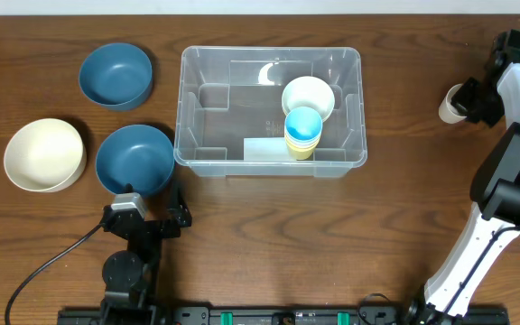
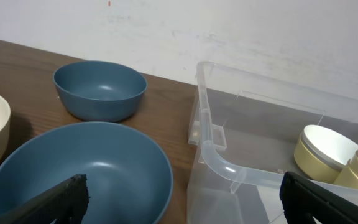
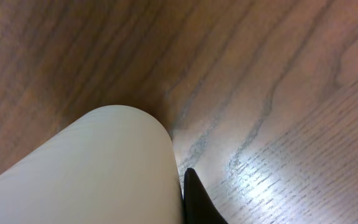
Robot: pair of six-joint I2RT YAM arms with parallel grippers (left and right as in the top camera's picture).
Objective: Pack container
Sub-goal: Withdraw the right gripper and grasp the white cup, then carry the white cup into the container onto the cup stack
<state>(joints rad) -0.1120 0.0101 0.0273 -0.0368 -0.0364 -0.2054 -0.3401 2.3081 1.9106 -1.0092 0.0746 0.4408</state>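
The clear container point(image 1: 190, 108) stands at the table's centre with a pale label point(image 1: 264, 149) on its near side. Inside it are a cream cup point(image 1: 308, 97) and a stack of cups topped by a blue one point(image 1: 303, 131). At the far right my right gripper point(image 1: 470, 99) is shut on a cream cup point(image 1: 451, 106) lying just above the wood. In the right wrist view one black finger point(image 3: 194, 202) presses against this cup point(image 3: 98, 174); the other finger is hidden. My left gripper point(image 2: 185, 205) stands open between the near blue bowl point(image 2: 79, 174) and the container's corner point(image 2: 213, 155).
Left of the container lie a far blue bowl point(image 1: 116, 75), a near blue bowl point(image 1: 134, 159) and a cream bowl point(image 1: 45, 154). The left arm's base and cable point(image 1: 43, 266) sit at the front edge. The right arm point(image 1: 504, 190) runs along the right side.
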